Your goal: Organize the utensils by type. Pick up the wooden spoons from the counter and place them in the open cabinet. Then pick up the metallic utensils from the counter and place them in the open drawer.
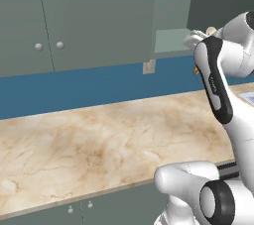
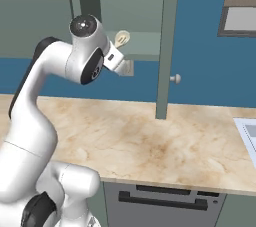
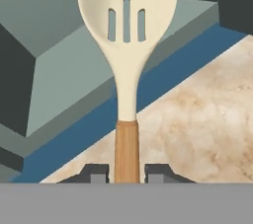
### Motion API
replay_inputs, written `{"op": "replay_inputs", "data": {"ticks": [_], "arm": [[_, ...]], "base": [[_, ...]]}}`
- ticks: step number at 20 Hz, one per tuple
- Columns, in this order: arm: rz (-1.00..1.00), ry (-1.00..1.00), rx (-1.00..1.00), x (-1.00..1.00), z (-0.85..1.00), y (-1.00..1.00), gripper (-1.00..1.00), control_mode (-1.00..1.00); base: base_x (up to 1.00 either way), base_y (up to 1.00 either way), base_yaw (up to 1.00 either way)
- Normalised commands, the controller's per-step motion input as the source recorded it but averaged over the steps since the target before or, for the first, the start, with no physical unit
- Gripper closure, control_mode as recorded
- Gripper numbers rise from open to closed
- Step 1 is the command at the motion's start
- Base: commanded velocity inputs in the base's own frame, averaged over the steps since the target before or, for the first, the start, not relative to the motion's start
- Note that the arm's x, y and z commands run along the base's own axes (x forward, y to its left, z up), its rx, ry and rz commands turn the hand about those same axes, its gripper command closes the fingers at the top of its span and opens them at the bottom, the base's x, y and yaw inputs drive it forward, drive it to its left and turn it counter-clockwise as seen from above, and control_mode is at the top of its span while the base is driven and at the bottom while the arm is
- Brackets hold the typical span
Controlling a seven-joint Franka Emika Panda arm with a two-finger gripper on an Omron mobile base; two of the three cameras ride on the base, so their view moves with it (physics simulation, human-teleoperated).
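Note:
My gripper is shut on the orange-brown handle of a wooden spoon, whose pale slotted bowl points away from the hand. In the right base view the gripper is raised high above the counter, with the wooden spoon's bowl at the mouth of the open cabinet. The left base view shows the spoon's tip beside the cabinet's shelf, mostly hidden by the arm. The hand view looks onto the cabinet shelf and the counter below. The metallic utensils and the drawer are out of view.
The cabinet's open door stands edge-on right of the gripper, its knob facing right. Closed wall cabinets run to the left. A wall outlet sits on the blue backsplash. A pale sink edge lies at the counter's right.

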Motion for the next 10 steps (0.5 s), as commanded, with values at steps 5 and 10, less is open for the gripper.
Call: {"op": "replay_inputs", "data": {"ticks": [5, 10], "arm": [[-0.05, 0.00, 0.00, 0.72, 0.01, -0.11, 1.00, -1.00], [-0.03, 0.00, 0.00, 0.56, 0.11, -0.13, 1.00, -1.00]], "base": [[0.00, 0.00, 0.00], [0.00, 0.00, 0.00]]}}
